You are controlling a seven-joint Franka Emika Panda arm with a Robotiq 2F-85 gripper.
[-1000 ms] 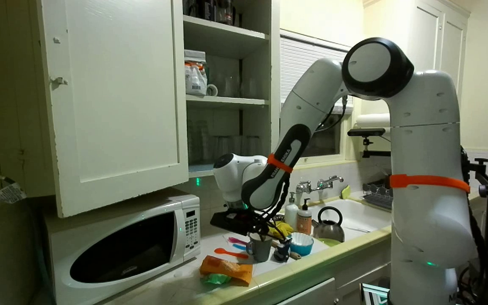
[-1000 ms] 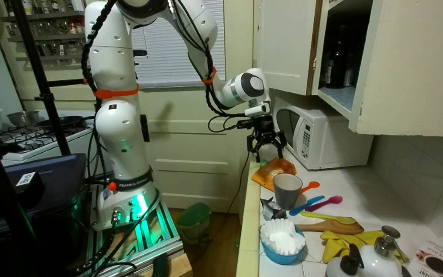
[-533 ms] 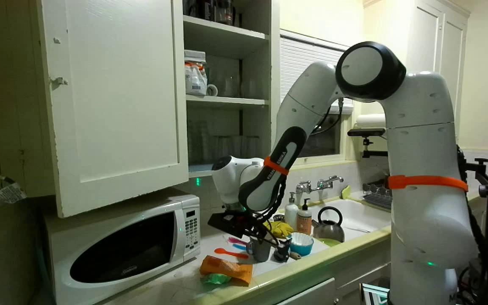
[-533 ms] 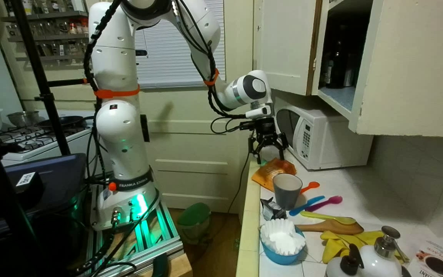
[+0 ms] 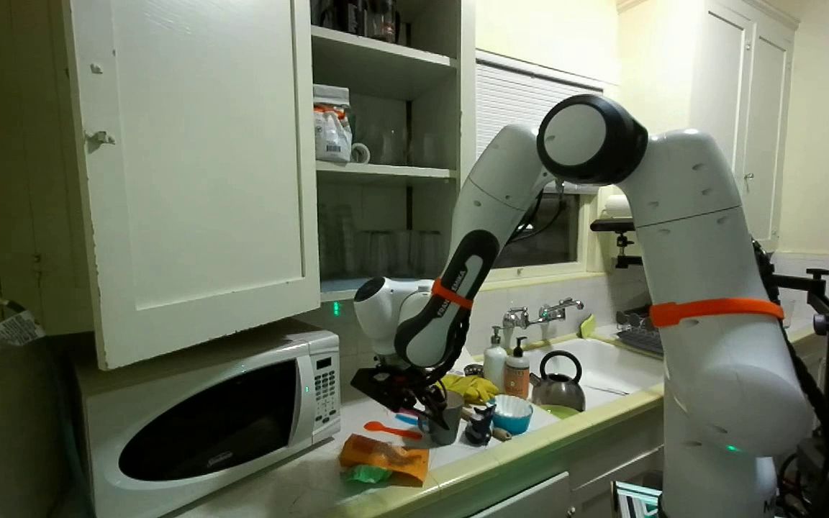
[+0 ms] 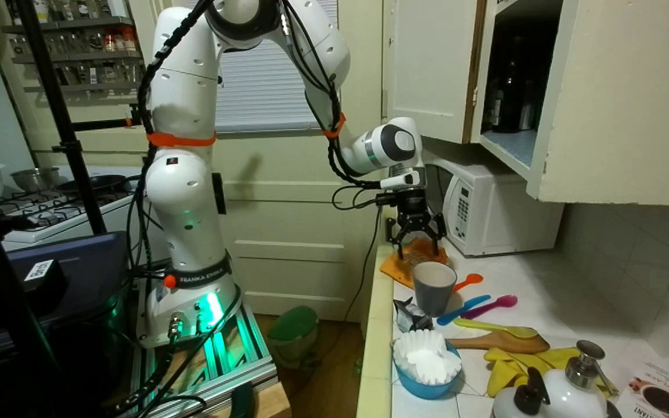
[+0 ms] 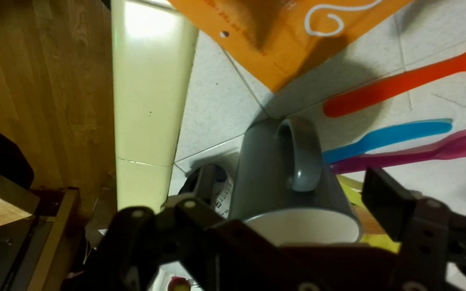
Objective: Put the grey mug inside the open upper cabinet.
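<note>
The grey mug [image 5: 445, 429] stands upright on the tiled counter, near its front edge. In an exterior view its pale inside [image 6: 433, 276] shows. In the wrist view the mug [image 7: 265, 173] has its handle toward the camera. My gripper [image 6: 418, 253] is open and empty, pointing down above the orange bag, close to the mug. In the wrist view the fingers [image 7: 295, 188] are apart, to either side of the mug; I cannot tell whether any finger touches it. The open upper cabinet [image 5: 386, 171] has its door [image 5: 206, 158] swung out over the microwave; it also shows in an exterior view [image 6: 619, 104].
An orange bag [image 5: 386, 455] and red spoon [image 5: 391, 430] lie beside the mug. A small dark item [image 6: 411, 315] and teal bowl [image 6: 424, 386] stand close on another side. The microwave [image 5: 213, 424] sits below the cabinet door. Glasses and a white bag [image 5: 332, 129] occupy cabinet shelves.
The arm has bent lower and my gripper has moved down and closer to the mug, now above the orange bag. The mug has not moved.
</note>
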